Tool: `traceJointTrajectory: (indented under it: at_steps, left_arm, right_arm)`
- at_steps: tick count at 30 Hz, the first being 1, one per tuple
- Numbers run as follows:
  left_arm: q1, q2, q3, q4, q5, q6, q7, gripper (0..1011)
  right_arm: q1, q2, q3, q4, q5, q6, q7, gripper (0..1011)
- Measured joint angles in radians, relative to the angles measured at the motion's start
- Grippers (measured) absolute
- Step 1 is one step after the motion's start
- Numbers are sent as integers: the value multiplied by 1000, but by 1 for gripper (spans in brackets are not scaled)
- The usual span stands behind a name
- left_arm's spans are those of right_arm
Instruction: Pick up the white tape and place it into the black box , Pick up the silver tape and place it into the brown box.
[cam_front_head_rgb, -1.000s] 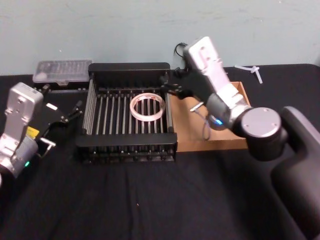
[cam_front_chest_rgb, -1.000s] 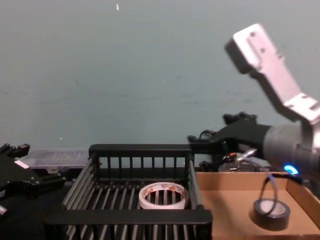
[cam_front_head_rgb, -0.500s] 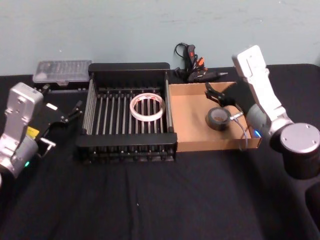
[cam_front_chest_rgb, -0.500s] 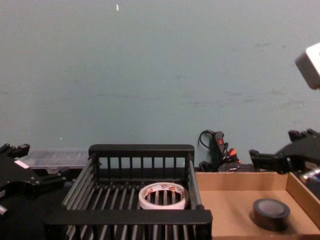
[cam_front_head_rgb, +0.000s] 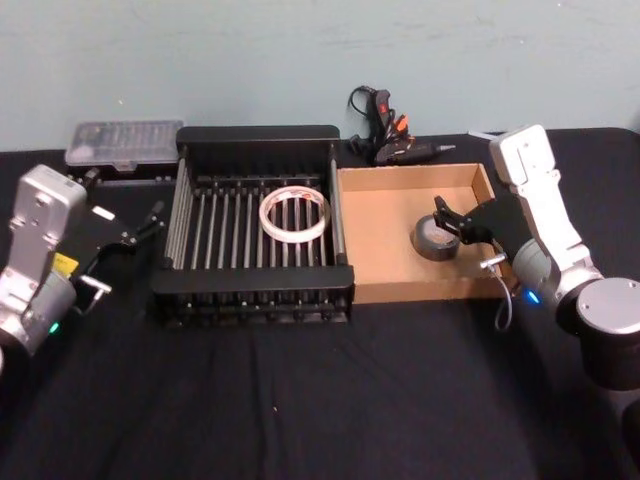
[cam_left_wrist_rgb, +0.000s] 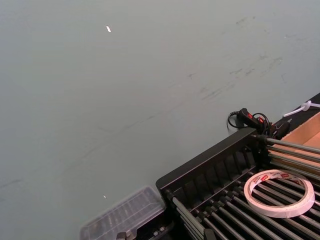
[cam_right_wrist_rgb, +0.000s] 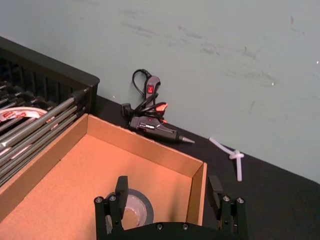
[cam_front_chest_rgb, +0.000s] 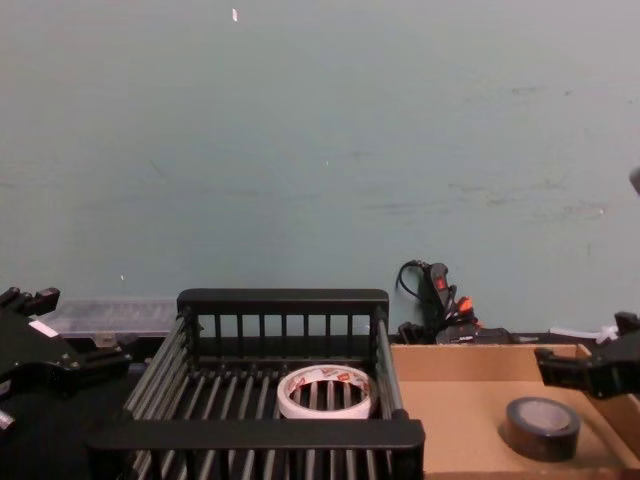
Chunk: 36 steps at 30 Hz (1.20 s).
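Observation:
The white tape (cam_front_head_rgb: 295, 215) lies flat on the barred floor of the black box (cam_front_head_rgb: 258, 135), and the chest view shows the tape (cam_front_chest_rgb: 325, 390) from the side. In the brown box (cam_front_head_rgb: 385, 230), near its right wall, rests the silver tape (cam_front_head_rgb: 436, 238). My right gripper (cam_front_head_rgb: 455, 222) hovers open just right of that roll, holding nothing. In the right wrist view its fingers (cam_right_wrist_rgb: 121, 192) stand wide apart above the silver tape (cam_right_wrist_rgb: 131, 205). Left of the black box, my left gripper (cam_front_head_rgb: 150, 222) is parked, open and empty.
A black glue gun (cam_front_head_rgb: 385, 140) with a coiled cord lies behind the brown box. A clear plastic case (cam_front_head_rgb: 125, 142) sits at the back left. A white plastic piece (cam_right_wrist_rgb: 232, 157) lies on the black cloth at the back right. The teal wall stands close behind.
My right arm has swung from above the black box's right side across the brown box to its right wall and lowered. Both tapes and the left arm have stayed put.

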Motion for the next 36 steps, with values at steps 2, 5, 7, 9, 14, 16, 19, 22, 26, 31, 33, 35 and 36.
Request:
traceJointTrajectory:
  at_steps: [2,5,7,9,14,16,19,22,26,31,33,35,36]
  left_arm:
    - [0,0,0,0,0,0,0,1001]
    - [0,0,0,0,0,0,0,1001]
    - [0,0,0,0,0,0,0,1001]
    - [0,0,0,0,0,0,0,1001]
    - [0,0,0,0,0,0,0,1001]
    - [0,0,0,0,0,0,0,1002]
    - [0,0,0,0,0,0,0,1001]
    - [0,0,0,0,0,0,0,1001]
    - [0,0,0,0,0,0,0,1001]
    - [0,0,0,0,0,0,0,1001]
    - [0,0,0,0,0,0,0,1001]
    - [0,0,0,0,0,0,0,1001]
    - [0,0,0,0,0,0,0,1001]
  right_arm:
    - [-2,-2,3,2,-1,0,1,1002]
    - [-4,-6,8,7,-6,0,2,1002]
    - [-4,-7,8,7,-7,0,2,1002]
    - [-4,-7,8,7,-7,0,2,1003]
    - [-4,-6,7,7,-7,1,2,1002]
    - [-3,-6,7,7,-7,0,2,1002]
    - [-3,-6,6,7,-7,0,2,1002]
    - [-3,-6,6,7,-7,0,3,1002]
    - [-3,-5,5,7,-6,0,3,1002]
    - [-2,-5,5,7,-6,0,3,1002]
    - [-2,-5,5,7,-6,0,4,1002]
    - [-2,-5,5,7,-6,-1,4,1002]
    - [-2,-5,5,7,-6,-1,4,1002]
